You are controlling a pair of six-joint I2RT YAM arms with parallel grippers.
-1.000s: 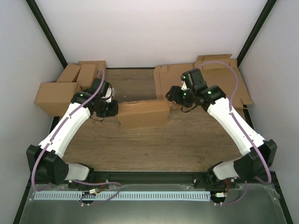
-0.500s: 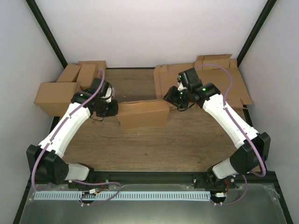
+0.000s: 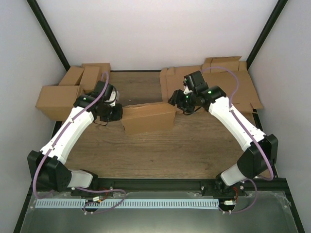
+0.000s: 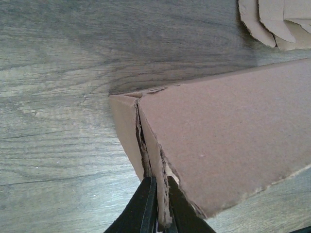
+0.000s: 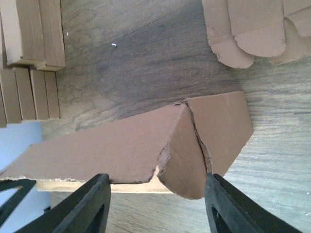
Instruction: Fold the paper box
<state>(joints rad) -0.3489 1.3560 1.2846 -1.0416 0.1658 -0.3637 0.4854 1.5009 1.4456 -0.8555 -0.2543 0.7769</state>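
While left gripper (image 4: 159, 183) pinches the left end of the plain brown cardboard box (image 3: 148, 119), right gripper (image 5: 156, 178) gapes open around its right end, probably not touching.

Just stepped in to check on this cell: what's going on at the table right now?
Two robot arms are working on one brown paper box lying mid-table. The left gripper is shut on a flap edge at the box's left end. The right gripper is open, its jaws standing either side of the box's right end, not clamped on it. The box looks only partly folded. A cluster of cartons sits far left, and a pile of flat sheets far right.
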